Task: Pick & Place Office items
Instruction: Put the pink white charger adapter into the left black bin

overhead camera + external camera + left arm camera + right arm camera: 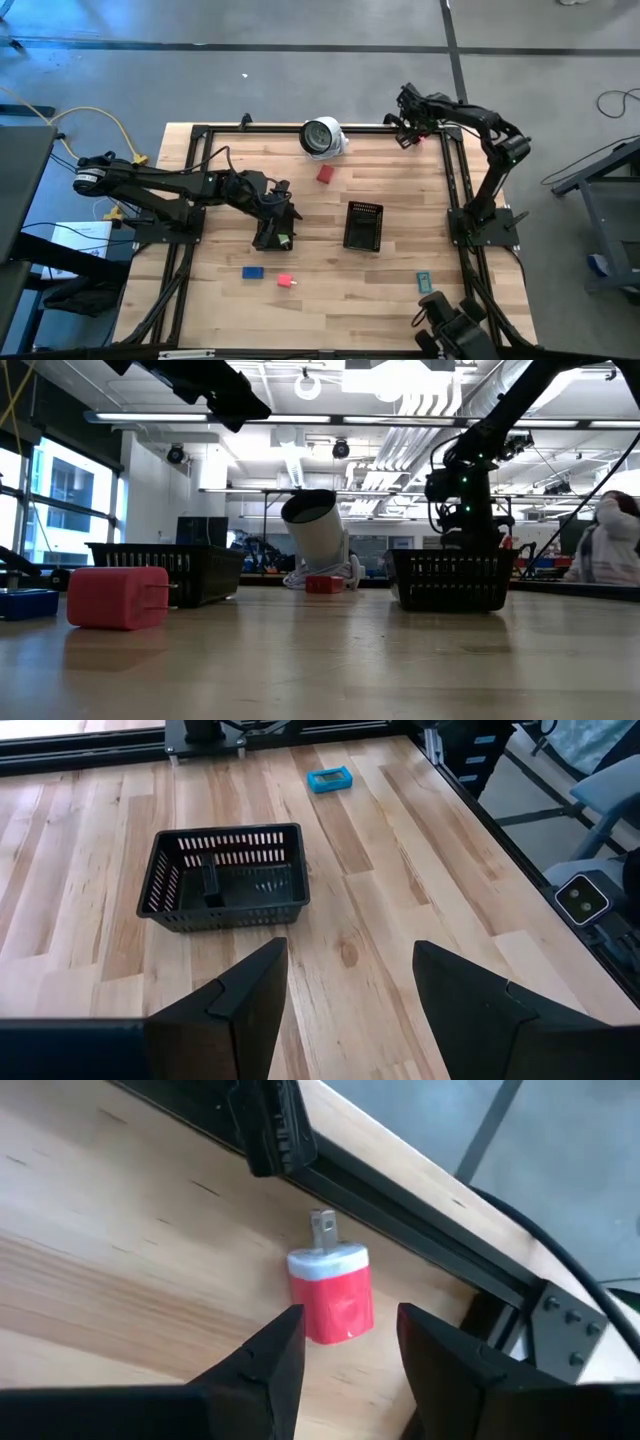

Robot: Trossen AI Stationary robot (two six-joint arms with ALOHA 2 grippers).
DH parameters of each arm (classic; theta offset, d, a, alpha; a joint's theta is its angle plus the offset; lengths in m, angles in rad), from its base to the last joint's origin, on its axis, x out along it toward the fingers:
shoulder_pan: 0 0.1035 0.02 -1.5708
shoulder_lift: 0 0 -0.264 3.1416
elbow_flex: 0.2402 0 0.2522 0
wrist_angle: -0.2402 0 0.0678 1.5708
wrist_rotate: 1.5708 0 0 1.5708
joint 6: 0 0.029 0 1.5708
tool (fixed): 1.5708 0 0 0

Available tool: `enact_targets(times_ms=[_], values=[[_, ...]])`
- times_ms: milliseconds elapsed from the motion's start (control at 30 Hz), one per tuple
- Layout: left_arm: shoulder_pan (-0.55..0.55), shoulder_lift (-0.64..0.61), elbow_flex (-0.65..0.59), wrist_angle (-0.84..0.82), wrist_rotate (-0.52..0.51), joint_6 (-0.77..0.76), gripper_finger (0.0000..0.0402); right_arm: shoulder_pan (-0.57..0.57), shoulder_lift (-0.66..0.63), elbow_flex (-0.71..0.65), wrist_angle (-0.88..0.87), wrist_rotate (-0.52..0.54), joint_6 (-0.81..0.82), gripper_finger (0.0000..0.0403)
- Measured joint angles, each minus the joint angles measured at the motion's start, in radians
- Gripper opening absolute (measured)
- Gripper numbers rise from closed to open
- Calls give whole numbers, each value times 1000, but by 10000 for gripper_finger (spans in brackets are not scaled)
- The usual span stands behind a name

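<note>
Item: small red plug-shaped piece with a white end cap and metal prong (332, 1302), lying on the light wooden tabletop (330, 280) at its far right corner, beside the black frame rail; the right gripper (410, 135) hovers over it, arm folded back from its base, dark fingers (270, 1360) parted to either side of the piece and holding nothing. Further pieces: red block (325, 174) near the white round object with a dark face (322, 137); blue piece (252, 271) and pink piece (285, 281) toward the near left; teal piece (423, 281) near right. The left gripper (275, 235) reaches from the left to mid-table, fingers (240, 1010) apart and empty, facing a black mesh rectangular tray (228, 877) containing a dark piece. No legible writing.
</note>
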Motion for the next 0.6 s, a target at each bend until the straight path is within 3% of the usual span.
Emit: enact_targets(times_ms=[233, 600], values=[[0, 0, 0, 3, 0, 0, 209, -12, 3, 0, 15, -40, 2, 149], [0, 0, 0, 3, 0, -8, 209, -11, 79, 1, 16, 0, -7, 149]])
